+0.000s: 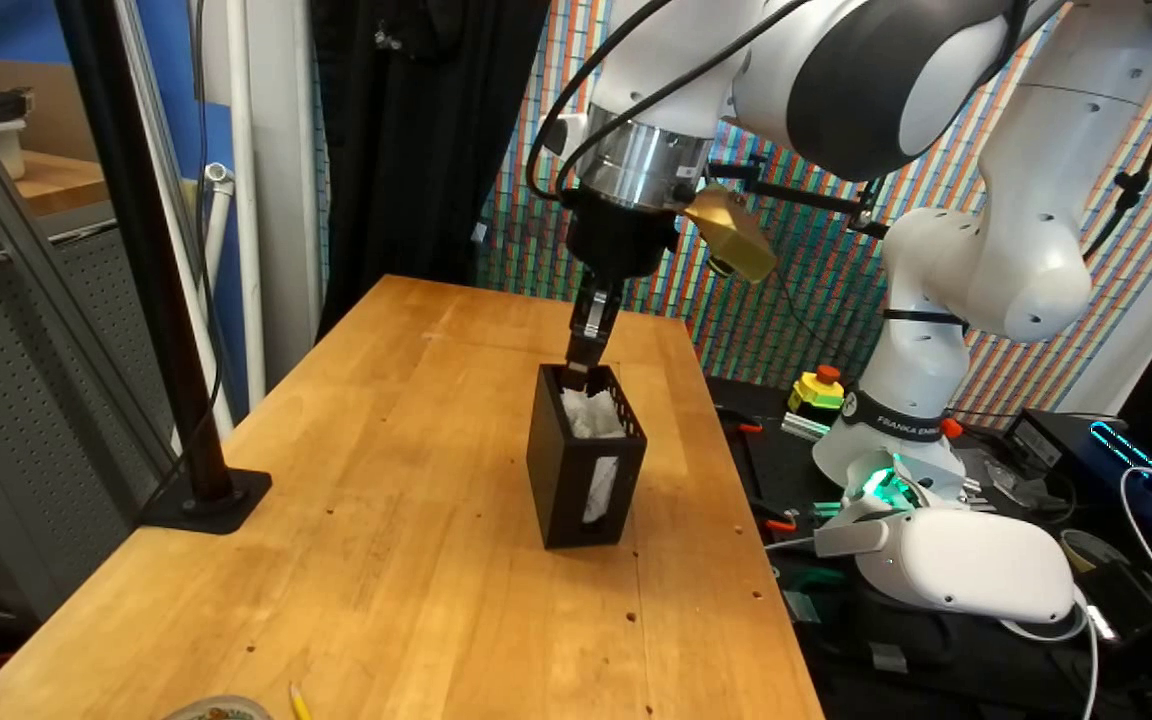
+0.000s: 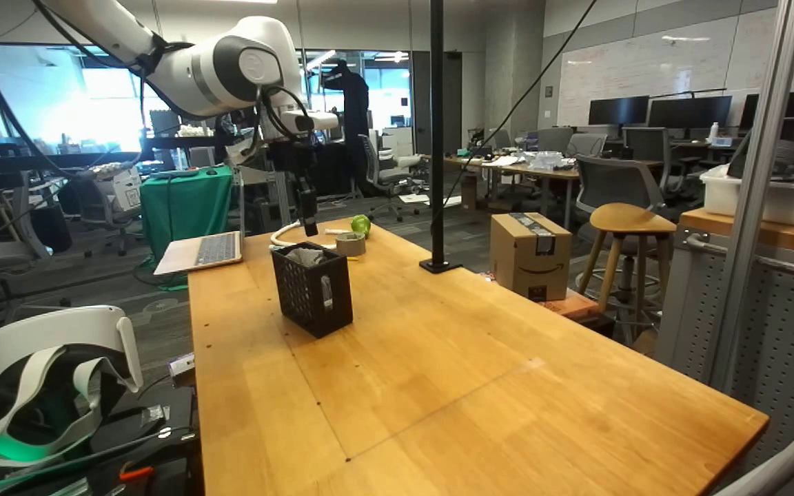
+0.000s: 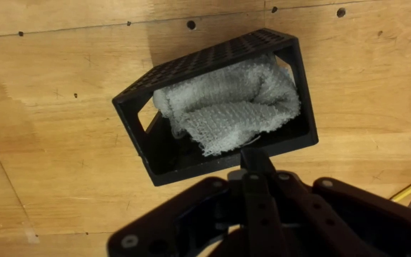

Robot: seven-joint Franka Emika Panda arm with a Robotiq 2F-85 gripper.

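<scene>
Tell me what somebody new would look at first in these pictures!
Probably the big white Franka robot arm, arched over the wooden table with its black pincer shut near the rim of a black perforated bin. Next, maybe, the fluffy white cloth bunched inside that bin. The white VR headset beside the table may catch the eye too.

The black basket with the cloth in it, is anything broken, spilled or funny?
Nothing looks broken or spilled. The black basket stands upright on the table. The only odd bit, in the wrist view, is the white cloth: it's bunched toward one side, with maybe a loose thread poking out.
</scene>
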